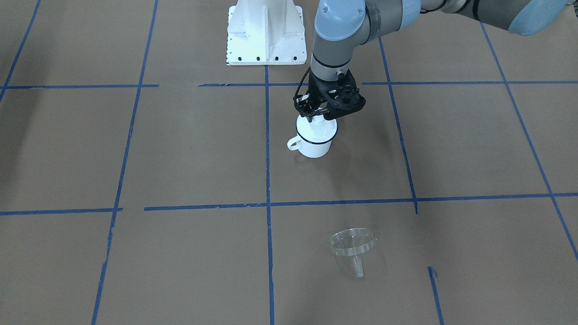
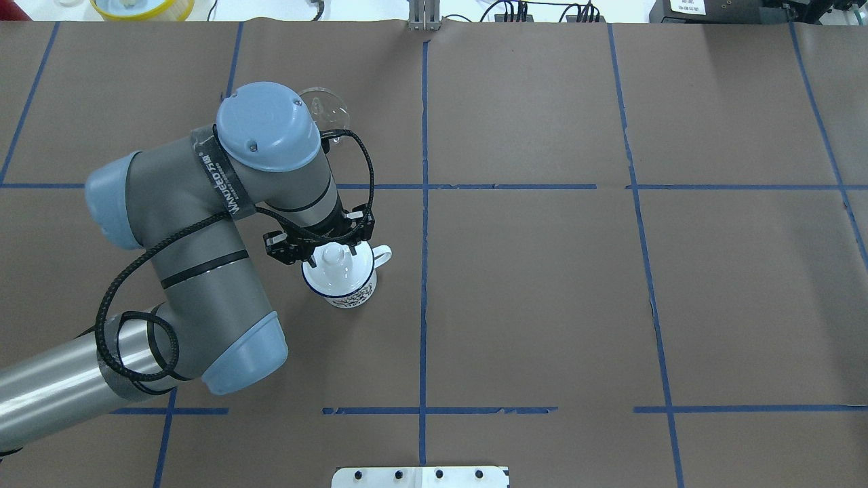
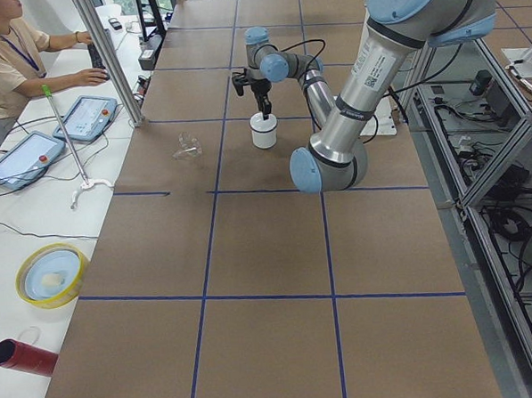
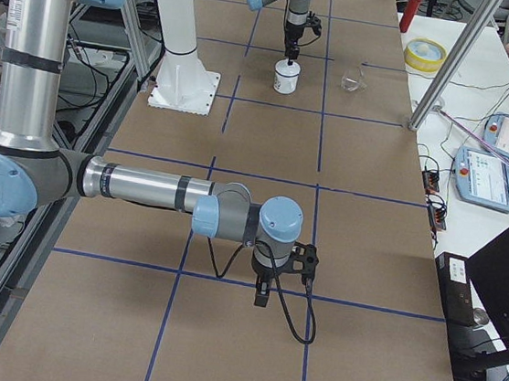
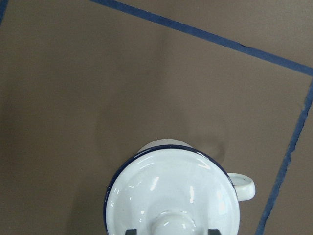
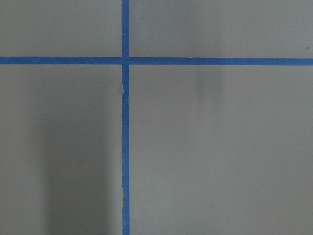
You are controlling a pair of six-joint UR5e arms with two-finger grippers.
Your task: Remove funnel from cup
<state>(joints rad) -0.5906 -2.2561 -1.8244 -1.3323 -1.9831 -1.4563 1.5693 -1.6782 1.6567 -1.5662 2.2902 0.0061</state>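
Observation:
The white cup point(image 1: 314, 146) with a dark blue rim stands on the table, its handle point(image 2: 382, 255) free. A white knobbed lid point(image 5: 171, 186) sits on it. My left gripper point(image 2: 332, 255) is directly over the cup, its fingers point(image 5: 133, 231) standing apart on either side of the lid's knob, so it looks open. The clear funnel point(image 1: 352, 243) lies on its side on the table, well away from the cup, and shows partly behind my left arm in the overhead view point(image 2: 325, 107). My right gripper point(image 4: 261, 300) hangs just above bare table far from both; it is open.
A white support point(image 1: 266, 34) stands behind the cup. Blue tape lines point(image 6: 125, 122) cross the brown table. A yellow bowl point(image 3: 51, 274), a red can point(image 3: 20, 354) and tablets point(image 3: 88, 119) lie off the table on the operators' side.

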